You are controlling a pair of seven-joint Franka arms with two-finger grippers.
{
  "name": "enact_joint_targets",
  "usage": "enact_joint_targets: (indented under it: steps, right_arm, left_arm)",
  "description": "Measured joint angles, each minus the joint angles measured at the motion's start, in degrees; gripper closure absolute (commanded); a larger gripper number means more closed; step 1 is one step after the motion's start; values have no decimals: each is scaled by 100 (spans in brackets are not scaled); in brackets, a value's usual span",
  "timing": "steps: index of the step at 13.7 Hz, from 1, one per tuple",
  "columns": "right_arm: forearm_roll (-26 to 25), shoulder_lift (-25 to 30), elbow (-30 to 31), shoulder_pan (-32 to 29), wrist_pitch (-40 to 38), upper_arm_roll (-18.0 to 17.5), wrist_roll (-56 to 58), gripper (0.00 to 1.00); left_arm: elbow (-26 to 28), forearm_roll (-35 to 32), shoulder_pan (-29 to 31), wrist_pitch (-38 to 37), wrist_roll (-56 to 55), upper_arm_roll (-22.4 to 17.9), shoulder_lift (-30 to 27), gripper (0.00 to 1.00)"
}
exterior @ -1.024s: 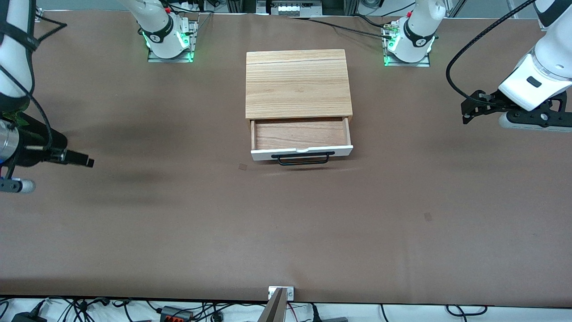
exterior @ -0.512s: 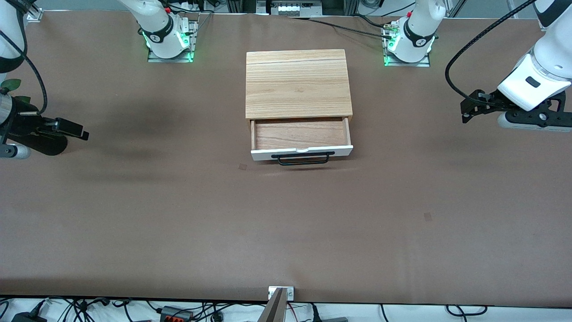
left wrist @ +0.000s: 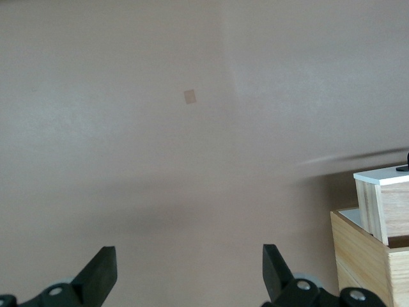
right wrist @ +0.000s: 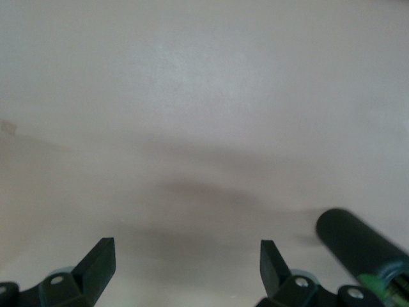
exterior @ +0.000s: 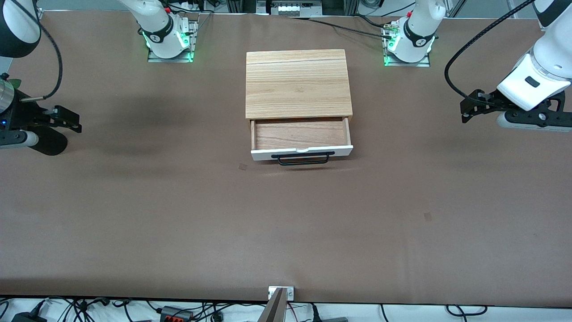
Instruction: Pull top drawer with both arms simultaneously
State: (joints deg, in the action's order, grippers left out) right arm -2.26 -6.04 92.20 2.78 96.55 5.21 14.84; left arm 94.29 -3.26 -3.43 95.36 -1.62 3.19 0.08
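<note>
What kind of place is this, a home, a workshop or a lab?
Most likely a robotics lab: two arms bolted to a brown table, a lone test cabinet with its top drawer pulled out, and cables and power strips along the edges.

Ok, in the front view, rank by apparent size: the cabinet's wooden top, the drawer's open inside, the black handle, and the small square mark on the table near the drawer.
Largest to smallest:
1. Cabinet top
2. Drawer inside
3. Handle
4. Square mark
The gaps are plain; none look alike.
</note>
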Motion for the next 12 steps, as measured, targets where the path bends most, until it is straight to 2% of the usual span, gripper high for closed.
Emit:
enact_joint_targets:
  steps: [12]
  right_arm:
    - [197,155,-214,-147,-110,-46,350,0]
  left_arm:
    - [0,0,3,-132,18,108,11,0]
